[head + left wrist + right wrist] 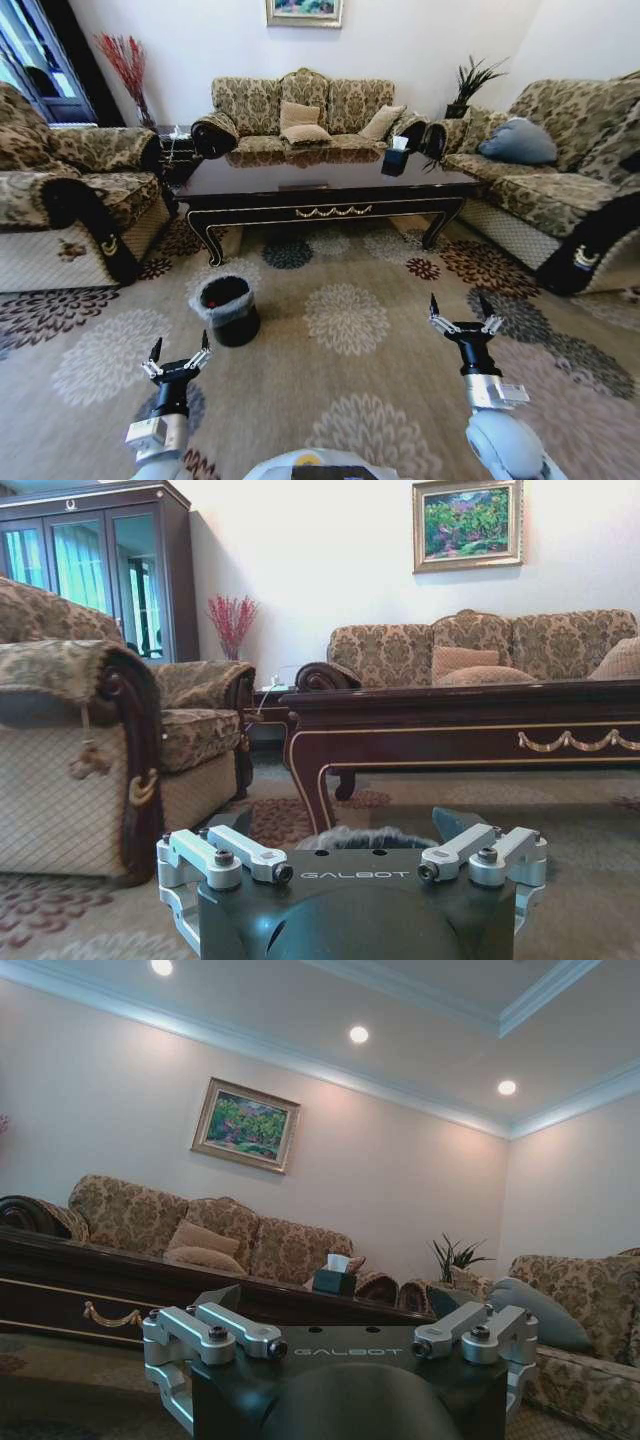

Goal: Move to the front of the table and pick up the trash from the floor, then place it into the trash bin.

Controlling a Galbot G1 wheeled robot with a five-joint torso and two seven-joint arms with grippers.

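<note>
Robot stood facing the table, both arms raised, nothing in hand.

The table [330, 190] ran crosswise ahead on the patterned floor [350, 320]; the trash bin [227, 309] sat on the carpet short of it, ahead and slightly inward of the left gripper [178, 350], whose jaws stood apart and empty. The right gripper [462, 312], likewise spread, hovered well apart from the bin. By my reckoning the left arm was nearer. I could make out no trash on the carpet.
</note>
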